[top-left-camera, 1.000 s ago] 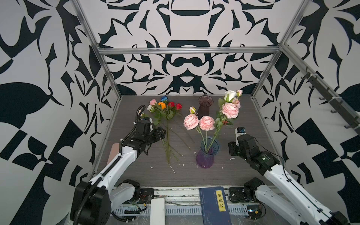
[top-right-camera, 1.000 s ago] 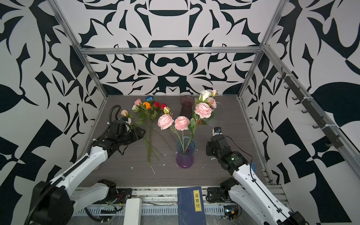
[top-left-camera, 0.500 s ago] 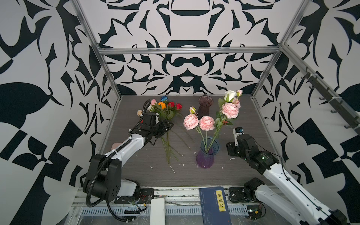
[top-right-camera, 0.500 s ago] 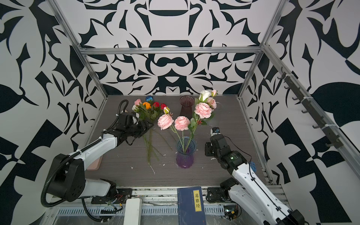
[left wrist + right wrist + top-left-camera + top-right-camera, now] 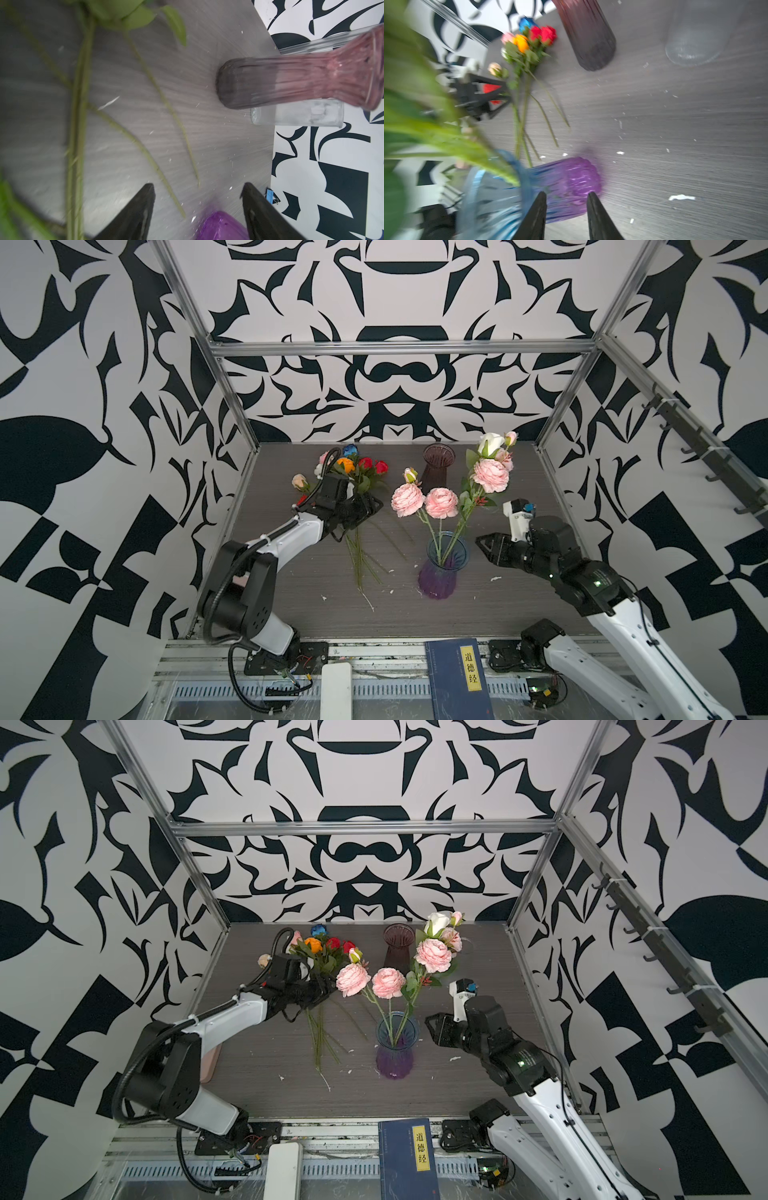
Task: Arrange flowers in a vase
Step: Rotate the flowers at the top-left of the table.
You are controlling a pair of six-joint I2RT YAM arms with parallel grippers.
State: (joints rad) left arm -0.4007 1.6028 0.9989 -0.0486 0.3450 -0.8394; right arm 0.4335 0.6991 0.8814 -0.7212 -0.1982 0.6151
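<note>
cams | top views: high at the front edge, angled down, far, whole worktop (image 5: 498,614) | left wrist: close, low, past left end effector (image 5: 197,185) toward dark pink vase (image 5: 291,83) | right wrist: close, past right end effector (image 5: 567,192) at purple vase (image 5: 571,178) | shared by all: purple vase, loose flowers (image 5: 527,62)

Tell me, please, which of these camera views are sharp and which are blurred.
Both top views are sharp and evenly lit, the purple vase crisp. The left wrist view is motion-smeared, the green stems streaked. The right wrist view is blurred too, its nearest leaves an unfocused green mass.
</note>
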